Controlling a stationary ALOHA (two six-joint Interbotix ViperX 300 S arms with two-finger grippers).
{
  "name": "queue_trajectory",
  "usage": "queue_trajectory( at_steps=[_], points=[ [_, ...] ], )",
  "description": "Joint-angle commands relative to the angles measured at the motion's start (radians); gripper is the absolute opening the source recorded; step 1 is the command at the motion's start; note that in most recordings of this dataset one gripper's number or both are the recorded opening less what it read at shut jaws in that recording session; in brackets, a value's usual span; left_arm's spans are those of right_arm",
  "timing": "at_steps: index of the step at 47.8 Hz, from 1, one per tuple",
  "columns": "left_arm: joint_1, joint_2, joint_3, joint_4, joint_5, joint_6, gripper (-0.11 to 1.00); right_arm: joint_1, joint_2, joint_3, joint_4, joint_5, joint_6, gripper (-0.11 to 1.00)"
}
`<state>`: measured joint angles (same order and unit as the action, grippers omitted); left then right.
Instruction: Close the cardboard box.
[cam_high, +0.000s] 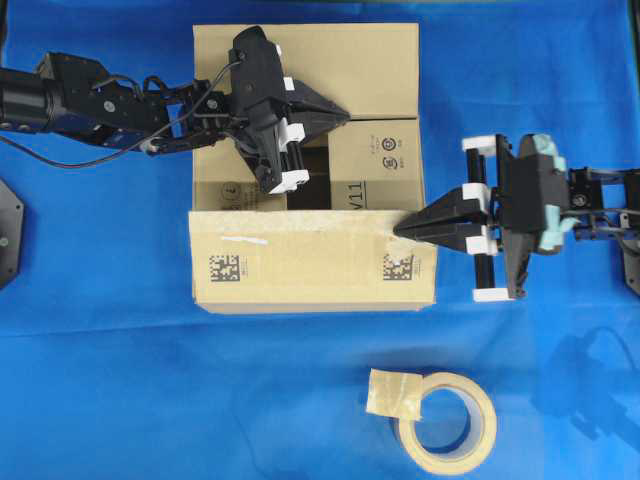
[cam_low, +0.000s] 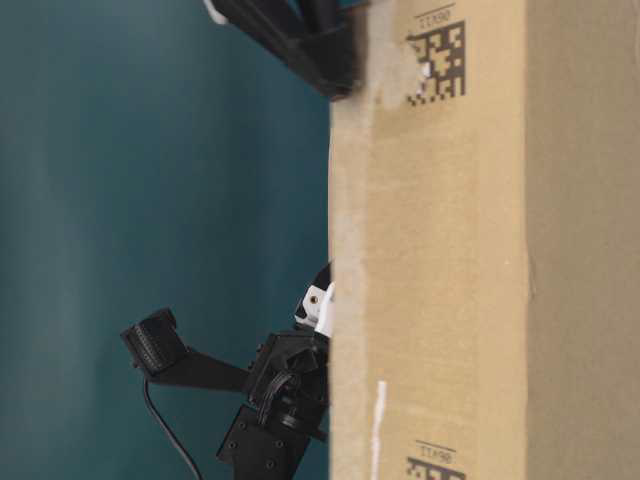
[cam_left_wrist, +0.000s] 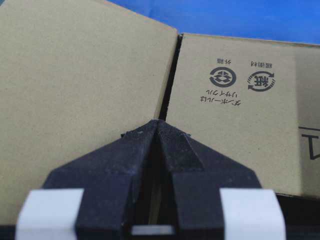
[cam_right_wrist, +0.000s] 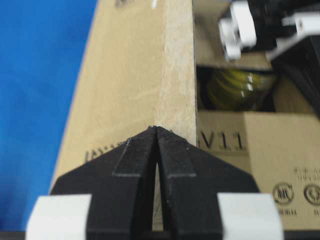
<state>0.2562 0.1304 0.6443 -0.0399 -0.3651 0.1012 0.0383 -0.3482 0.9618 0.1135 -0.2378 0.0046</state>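
Tape roll (cam_high: 448, 422) sits nearest, by the near edge of the table (cam_high: 120, 380), right of centre, lying flat, a loose tab of tape sticking off its left side. Well apart from the box.

Cardboard box (cam_high: 310, 170) is mid-table, slightly toward the far edge, on the blue cloth. Near long flap (cam_high: 312, 262) is folded over the opening; two data-matrix codes on it, one toward each end, plus a strip of old tape residue along its inner edge. Far long flap (cam_high: 350, 70) also lies down over the top. Right end flap (cam_high: 385, 165) is folded in, printed recycling marks and "V11" readable. A gap remains in the middle; the right wrist view shows something yellow-green (cam_right_wrist: 240, 90) inside, can't identify it.

Right gripper (cam_high: 402, 226) comes in from the right edge of the table, tips at the right end of the near flap's inner edge. Jaws pressed together; right wrist view shows only a thin slit between them and nothing obviously in it. Tips appear to touch the flap edge.

Left gripper (cam_high: 345, 115) reaches from the left edge of the table across the box top, tips at the seam where the far flap meets the right end flap. Jaws pressed together as well, nothing visibly between them in the left wrist view.

Table-level view: box wall fills the right side, left arm partly hidden behind it.
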Motion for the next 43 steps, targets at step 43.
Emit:
queue_trajectory(
  at_steps=[43],
  points=[
    [-0.008,-0.064,-0.015,0.0,0.026,0.002,0.0,-0.002,0.117,-0.011,0.071,-0.021,0.002,0.0]
  ],
)
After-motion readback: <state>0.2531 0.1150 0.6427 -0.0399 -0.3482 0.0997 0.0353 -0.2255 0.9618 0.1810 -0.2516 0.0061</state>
